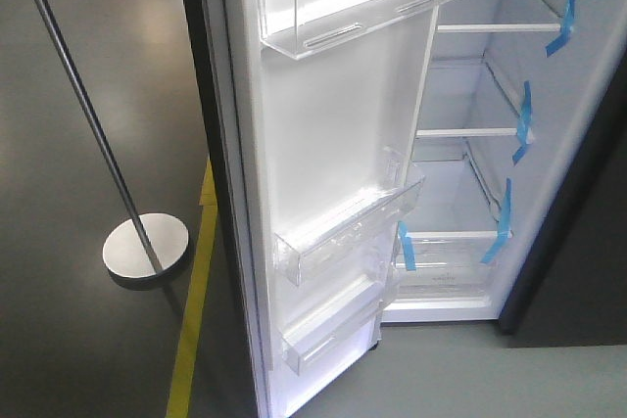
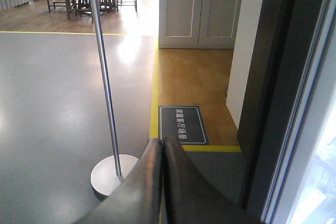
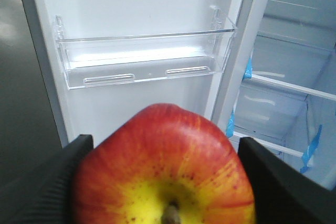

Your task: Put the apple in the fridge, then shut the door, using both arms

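The right gripper (image 3: 167, 179) is clamped on the apple (image 3: 163, 156), holding it up short of the open door (image 1: 323, 144) and its empty bin (image 3: 142, 61), while the left gripper (image 2: 161, 148), pinched together on nothing, hangs outside that door, probably placed to push it once the apple sits on a shelf (image 1: 468, 132) in the fridge (image 1: 460, 198)

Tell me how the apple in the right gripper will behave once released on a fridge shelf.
The apple looks rounded, so it may roll on a shelf. Its skin looks smooth and glossy, so it could slip in the right gripper. It seems firm, not squashing in the grip.
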